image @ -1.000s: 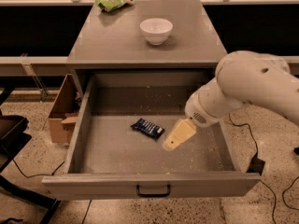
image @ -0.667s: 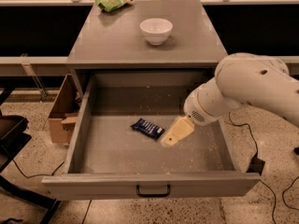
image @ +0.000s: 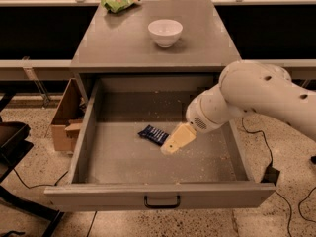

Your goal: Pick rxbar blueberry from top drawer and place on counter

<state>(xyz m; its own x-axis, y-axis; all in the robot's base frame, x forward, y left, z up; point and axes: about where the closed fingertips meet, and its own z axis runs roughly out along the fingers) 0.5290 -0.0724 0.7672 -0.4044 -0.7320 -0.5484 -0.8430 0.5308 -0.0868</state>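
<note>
The top drawer stands pulled open, its black pull handle facing the camera. The rxbar blueberry, a small dark blue wrapper, lies flat on the speckled drawer floor near the middle. My gripper, beige at the end of the white arm, reaches down into the drawer from the right. Its tip is just right of the bar's near end, at or very close to it. The grey counter lies above and behind the drawer.
A white bowl stands on the counter and a green snack bag lies at its back left corner. A cardboard box sits on the floor left of the drawer. Cables run over the floor at right.
My gripper has moved a little left inside the drawer, closer to the blue bar. The bar, bowl and drawer have not moved.
</note>
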